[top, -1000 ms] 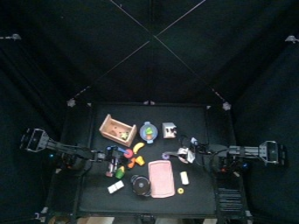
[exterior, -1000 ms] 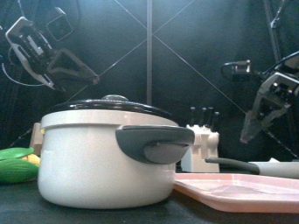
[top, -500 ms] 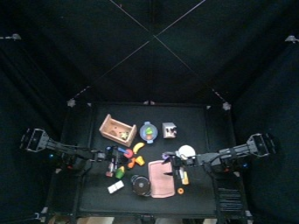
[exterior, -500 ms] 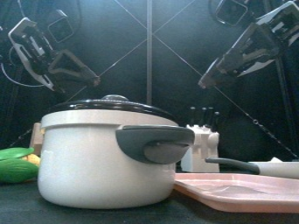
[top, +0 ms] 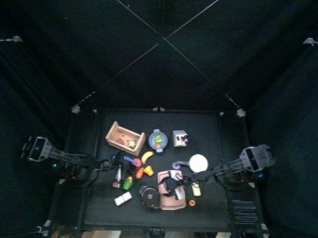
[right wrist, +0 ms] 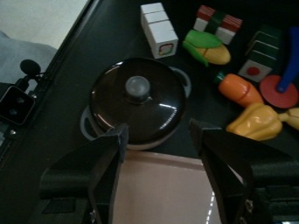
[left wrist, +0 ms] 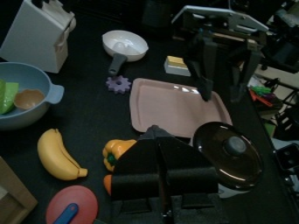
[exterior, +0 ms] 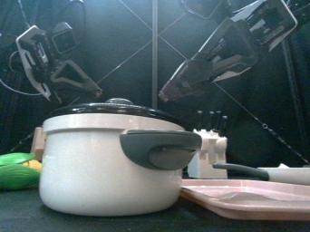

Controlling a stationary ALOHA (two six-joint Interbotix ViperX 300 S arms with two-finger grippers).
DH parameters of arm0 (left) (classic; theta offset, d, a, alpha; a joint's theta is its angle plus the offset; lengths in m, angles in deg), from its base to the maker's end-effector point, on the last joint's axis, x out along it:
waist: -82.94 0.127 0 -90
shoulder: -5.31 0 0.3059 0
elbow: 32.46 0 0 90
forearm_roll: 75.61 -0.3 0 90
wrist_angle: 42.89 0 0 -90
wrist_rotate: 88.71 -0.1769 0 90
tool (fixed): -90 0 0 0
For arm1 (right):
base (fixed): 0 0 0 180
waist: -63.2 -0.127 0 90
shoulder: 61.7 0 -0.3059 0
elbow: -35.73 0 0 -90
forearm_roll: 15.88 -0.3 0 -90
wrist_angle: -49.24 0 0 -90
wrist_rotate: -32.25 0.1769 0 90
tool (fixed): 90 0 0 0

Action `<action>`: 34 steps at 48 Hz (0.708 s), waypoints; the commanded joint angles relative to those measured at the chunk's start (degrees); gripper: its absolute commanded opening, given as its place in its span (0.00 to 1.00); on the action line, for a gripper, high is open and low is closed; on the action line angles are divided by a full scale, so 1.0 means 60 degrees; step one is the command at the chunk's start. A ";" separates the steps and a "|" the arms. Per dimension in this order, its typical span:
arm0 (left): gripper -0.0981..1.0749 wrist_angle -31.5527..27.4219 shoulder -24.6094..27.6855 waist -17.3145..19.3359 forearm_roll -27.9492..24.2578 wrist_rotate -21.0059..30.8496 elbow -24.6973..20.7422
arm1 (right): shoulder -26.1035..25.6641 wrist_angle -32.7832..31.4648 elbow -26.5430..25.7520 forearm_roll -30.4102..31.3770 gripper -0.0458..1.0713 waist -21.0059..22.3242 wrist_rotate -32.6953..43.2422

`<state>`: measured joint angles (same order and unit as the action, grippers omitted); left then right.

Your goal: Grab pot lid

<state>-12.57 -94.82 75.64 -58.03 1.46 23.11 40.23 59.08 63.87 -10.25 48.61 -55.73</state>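
Two views tell most here. Only the right wrist view looks straight down on the pot lid [right wrist: 138,96]: a round, dark, glossy dome with a small grey knob, seated on the white pot [right wrist: 91,125], with the right gripper [right wrist: 160,157] over the tray beside it, its fingers [right wrist: 110,156] spread wide open. The front view instead shows the pot's smooth white wall [exterior: 85,163], its grey side handle, and the lid's rim [exterior: 111,109] on top, beside the pink tray [exterior: 248,195] on the table [exterior: 24,217]. The left gripper [left wrist: 170,188] rests near the table's left edge over the toy fruit, fingers nearly closed, holding nothing. Compared with a second ago, the right arm [exterior: 224,45] has swung from the right side in over the tray towards the pot.
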 commanded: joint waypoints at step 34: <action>0.06 0.0088 0.0000 -0.0044 0.0015 -0.0015 0.0044 | 0.1479 0.0015 -0.1860 -0.0776 0.85 -0.0205 -0.0015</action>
<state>-12.57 -94.91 75.56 -57.94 1.55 23.99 50.07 58.73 54.03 -14.30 47.29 -55.73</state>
